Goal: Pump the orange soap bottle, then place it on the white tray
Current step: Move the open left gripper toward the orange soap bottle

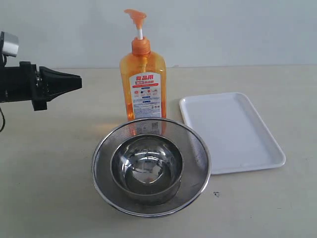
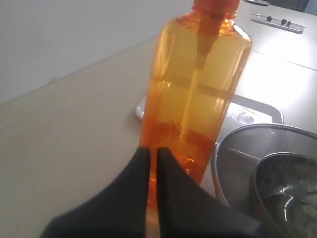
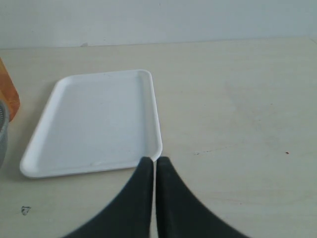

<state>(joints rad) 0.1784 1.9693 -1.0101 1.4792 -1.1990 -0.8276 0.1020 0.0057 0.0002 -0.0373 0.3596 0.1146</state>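
The orange soap bottle (image 1: pixel 142 82) stands upright at the table's middle back, its pump head pointing left; in the left wrist view the bottle (image 2: pixel 198 89) fills the middle. My left gripper (image 1: pixel 77 82) hangs shut and empty to the bottle's left, about a hand's width away, its tips (image 2: pixel 153 150) aimed at the bottle's lower body. To the right of the bottle lies the white tray (image 1: pixel 230 131), empty. My right gripper (image 3: pixel 155 159) is shut and empty, hovering just off a corner of the tray (image 3: pixel 94 124); it does not show in the exterior view.
A round steel mesh strainer (image 1: pixel 195 148) with a steel bowl (image 1: pixel 147 166) inside sits right in front of the bottle, nearly touching it. The strainer rim (image 2: pixel 233 144) shows beside the bottle in the left wrist view. A small dark mark (image 1: pixel 216 194) lies on the table.
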